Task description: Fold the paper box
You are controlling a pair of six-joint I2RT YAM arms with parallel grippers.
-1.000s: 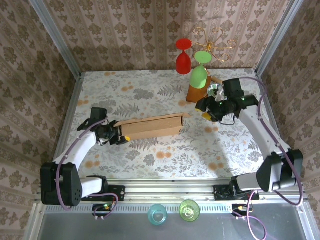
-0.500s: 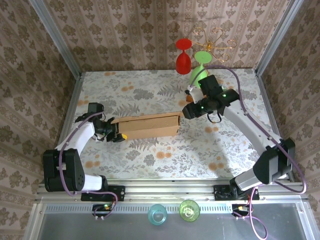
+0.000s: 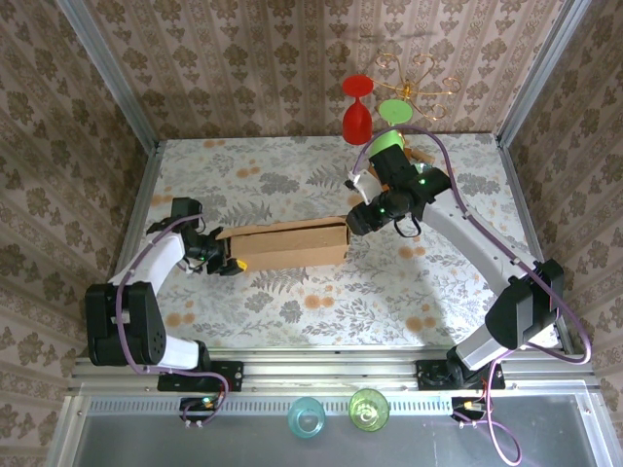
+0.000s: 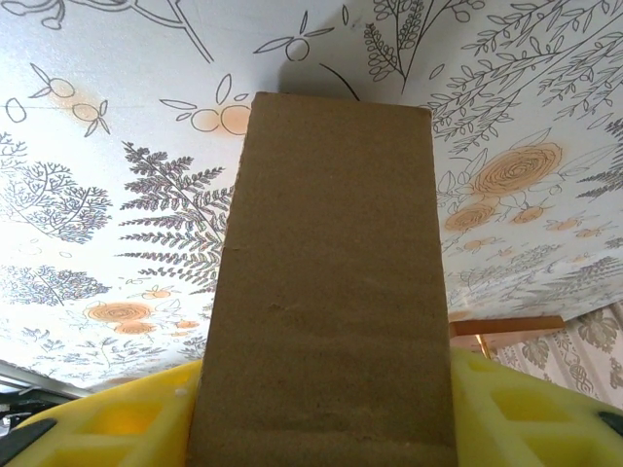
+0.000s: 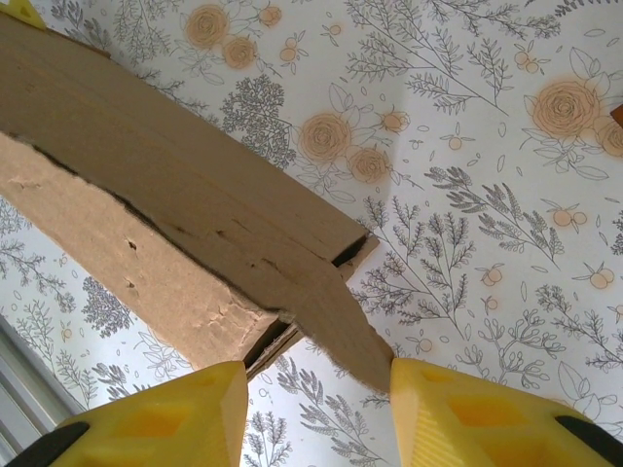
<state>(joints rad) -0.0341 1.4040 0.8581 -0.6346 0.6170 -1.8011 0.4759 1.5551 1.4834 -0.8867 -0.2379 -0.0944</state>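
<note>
One paper box (image 3: 292, 245), interior hidden.

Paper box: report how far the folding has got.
Done: the paper box is folded into a long narrow shell. In hand: the left fingers clamp one end, and the right fingers straddle the other, grip unclear. To do: a ragged end flap sticks out, untucked, and a seam gapes there.

The paper box (image 4: 326, 292) runs off the bottom edge of the left wrist view.
</note>
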